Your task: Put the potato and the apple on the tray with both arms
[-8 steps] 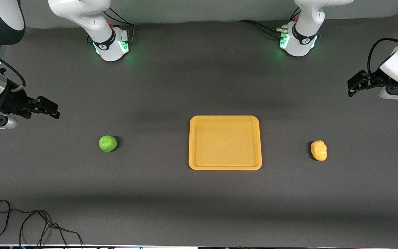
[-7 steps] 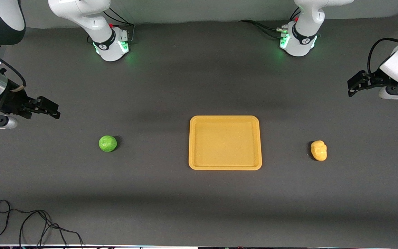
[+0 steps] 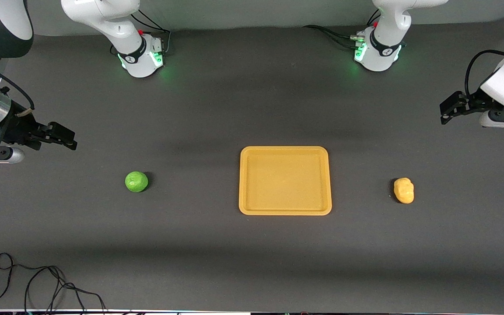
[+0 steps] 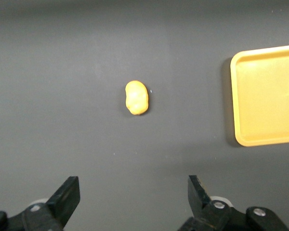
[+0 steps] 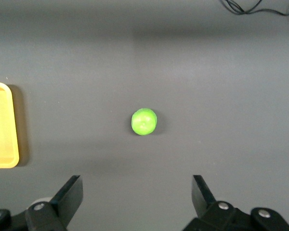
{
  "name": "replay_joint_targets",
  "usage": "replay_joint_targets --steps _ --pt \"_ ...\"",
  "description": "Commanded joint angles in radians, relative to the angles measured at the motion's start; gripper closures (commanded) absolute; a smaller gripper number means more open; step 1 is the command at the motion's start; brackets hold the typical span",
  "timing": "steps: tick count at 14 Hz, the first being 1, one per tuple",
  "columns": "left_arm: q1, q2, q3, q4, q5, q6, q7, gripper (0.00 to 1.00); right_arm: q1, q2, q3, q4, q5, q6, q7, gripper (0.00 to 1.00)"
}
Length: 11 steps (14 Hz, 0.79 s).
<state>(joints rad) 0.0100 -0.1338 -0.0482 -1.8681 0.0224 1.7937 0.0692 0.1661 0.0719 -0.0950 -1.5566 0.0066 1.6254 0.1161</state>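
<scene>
Dark table (image 3: 252,109) unchanged: both tools wide, left tool (image 3: 449,109) over potato's (image 3: 404,190) end, right tool (image 3: 61,136) near apple (image 3: 136,181).

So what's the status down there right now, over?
Left gripper and right gripper open, up at the table's ends. Potato and apple on the table either side of the tray, untouched. Nothing in the way.

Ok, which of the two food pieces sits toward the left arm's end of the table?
The potato, the lumpy yellow-orange piece on the table beside the tray. The round green apple lies toward the right arm's end.
</scene>
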Motion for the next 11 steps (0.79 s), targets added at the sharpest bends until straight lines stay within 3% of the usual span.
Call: replay_joint_targets --steps 1,7,11 --pt "0.01 0.098 0.005 -0.006 -0.001 0.087 -0.002 0.0 0.004 -0.026 -0.011 -0.019 -0.019 -0.022 -0.016 0.0" --pt "0.01 0.396 0.011 -0.049 0.024 0.402 -0.002 0.0 0.007 -0.004 -0.012 -0.023 -0.02 -0.021 -0.032 0.0" --pt "0.041 0.5 0.014 -0.161 0.027 0.675 -0.003 0.0 0.01 0.051 -0.011 -0.028 -0.019 0.011 -0.062 0.0"
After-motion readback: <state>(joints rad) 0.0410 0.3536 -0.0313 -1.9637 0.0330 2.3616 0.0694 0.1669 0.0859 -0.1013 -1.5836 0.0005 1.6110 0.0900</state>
